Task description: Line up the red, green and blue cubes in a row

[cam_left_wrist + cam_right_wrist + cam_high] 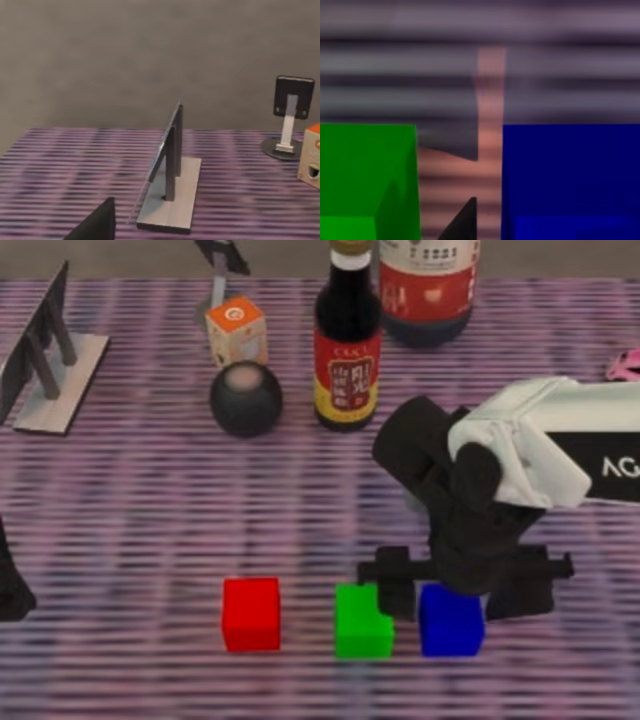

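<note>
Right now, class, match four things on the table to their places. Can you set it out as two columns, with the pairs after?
1. red cube
2. blue cube
3. dark ball
4. soy bottle

A. at the right gripper
B. row's left end
C. far side, right of the ball
D. in front of the orange box

Pairs: 1-B, 2-A, 3-D, 4-C

A rendered tabletop scene: purple striped table [150,530], sauce bottle [346,340], blank grey backdrop.
</note>
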Available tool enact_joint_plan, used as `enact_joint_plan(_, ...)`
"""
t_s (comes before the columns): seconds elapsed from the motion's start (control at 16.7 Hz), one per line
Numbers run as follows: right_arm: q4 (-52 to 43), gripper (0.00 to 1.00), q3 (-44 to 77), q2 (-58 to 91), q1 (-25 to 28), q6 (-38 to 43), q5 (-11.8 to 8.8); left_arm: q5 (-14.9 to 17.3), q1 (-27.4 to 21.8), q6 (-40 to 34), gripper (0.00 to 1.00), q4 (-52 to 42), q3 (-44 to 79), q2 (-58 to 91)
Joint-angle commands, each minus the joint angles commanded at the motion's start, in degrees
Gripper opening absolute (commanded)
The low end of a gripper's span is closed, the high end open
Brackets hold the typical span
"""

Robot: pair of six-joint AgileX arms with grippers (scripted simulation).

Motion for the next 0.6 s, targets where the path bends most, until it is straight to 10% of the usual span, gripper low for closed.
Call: enact_joint_plan(0.6,-0.21,1.00,0.19,-0.09,-0.08,0.02,0.00,0.00,0.00,0.00,1.00,0.00,0.00,0.00)
